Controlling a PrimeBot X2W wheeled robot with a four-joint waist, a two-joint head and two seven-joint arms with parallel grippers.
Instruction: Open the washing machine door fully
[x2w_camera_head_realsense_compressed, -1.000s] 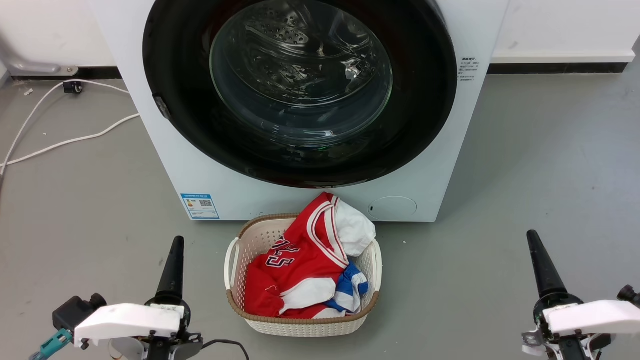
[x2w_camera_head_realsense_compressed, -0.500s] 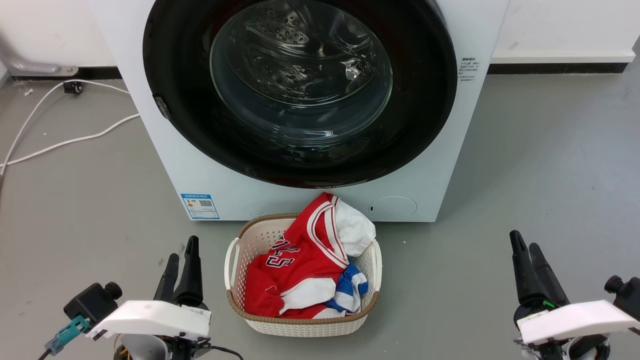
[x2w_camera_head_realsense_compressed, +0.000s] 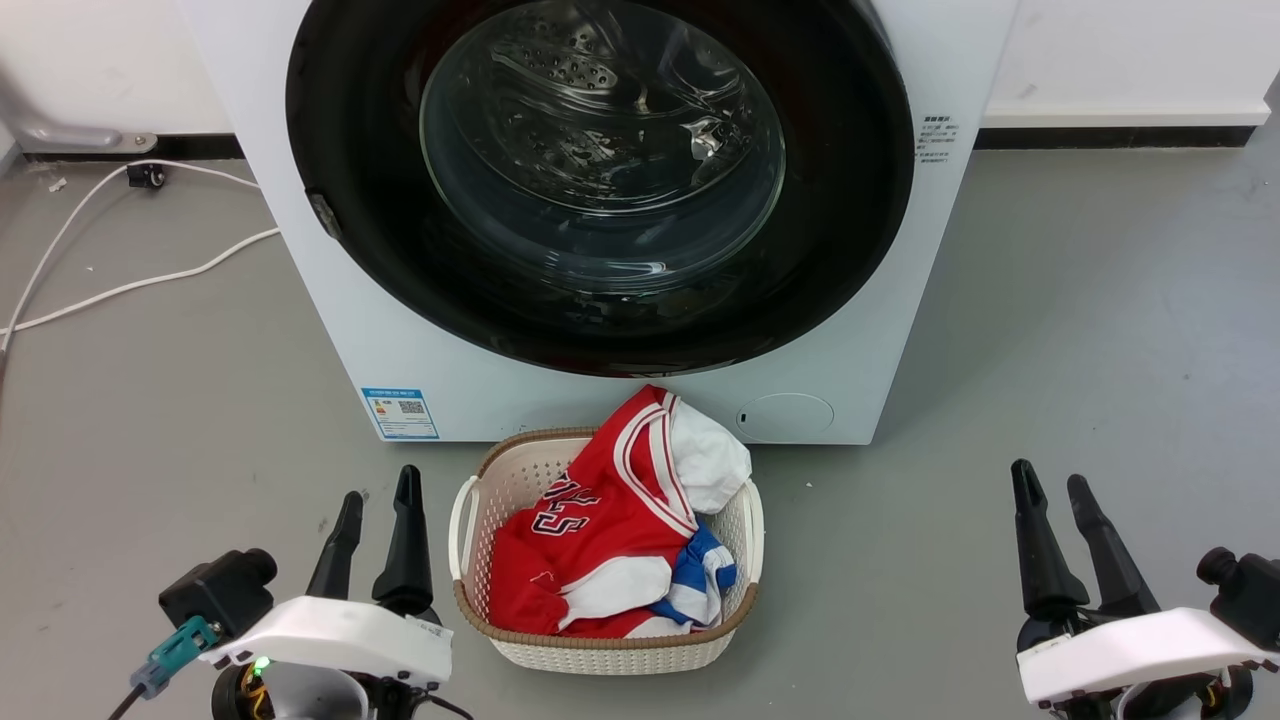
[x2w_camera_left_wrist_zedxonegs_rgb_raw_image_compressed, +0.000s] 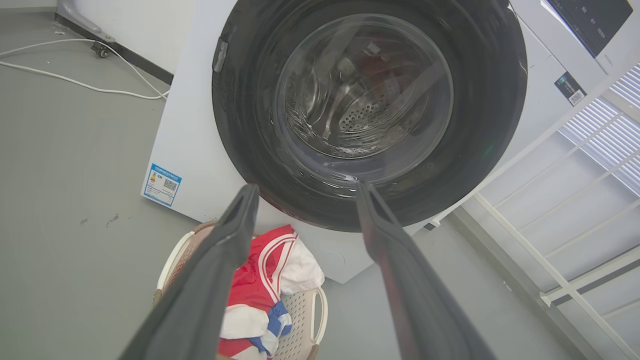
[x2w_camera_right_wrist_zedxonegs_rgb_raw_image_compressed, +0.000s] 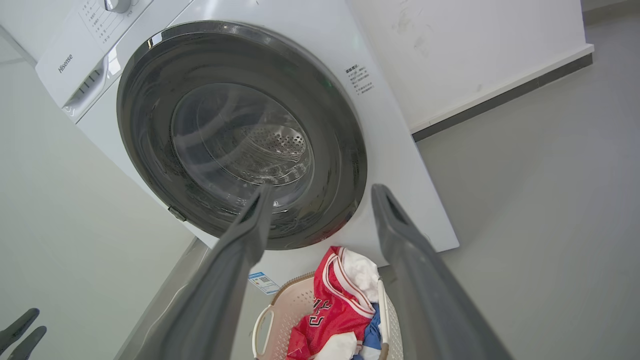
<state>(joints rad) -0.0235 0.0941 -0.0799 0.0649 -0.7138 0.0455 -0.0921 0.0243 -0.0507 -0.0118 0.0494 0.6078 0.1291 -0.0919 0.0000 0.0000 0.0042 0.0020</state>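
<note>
The washing machine (x2w_camera_head_realsense_compressed: 900, 350) is a white front-loader straight ahead. Its round glossy black door (x2w_camera_head_realsense_compressed: 850, 200) with the clear glass bowl lies shut flat against the front, with a small grey latch tab (x2w_camera_head_realsense_compressed: 322, 212) on its left rim. My left gripper (x2w_camera_head_realsense_compressed: 379, 490) is open and empty, low at the lower left, well short of the machine. My right gripper (x2w_camera_head_realsense_compressed: 1048, 478) is open and empty at the lower right. The door (x2w_camera_left_wrist_zedxonegs_rgb_raw_image_compressed: 490, 100) lies beyond the spread left gripper (x2w_camera_left_wrist_zedxonegs_rgb_raw_image_compressed: 306, 190) in the left wrist view. The right wrist view has the door (x2w_camera_right_wrist_zedxonegs_rgb_raw_image_compressed: 150, 125) past the right gripper (x2w_camera_right_wrist_zedxonegs_rgb_raw_image_compressed: 322, 192).
A white woven basket (x2w_camera_head_realsense_compressed: 600, 650) with a red jersey (x2w_camera_head_realsense_compressed: 590, 520) and other clothes stands on the grey floor right before the machine, between my arms. White cables (x2w_camera_head_realsense_compressed: 130, 285) trail over the floor at the left. A white railing (x2w_camera_left_wrist_zedxonegs_rgb_raw_image_compressed: 565, 210) stands beside the machine.
Both grippers have stayed open. The left arm has shifted right and a little forward; the right one has edged left. The door has not moved.
</note>
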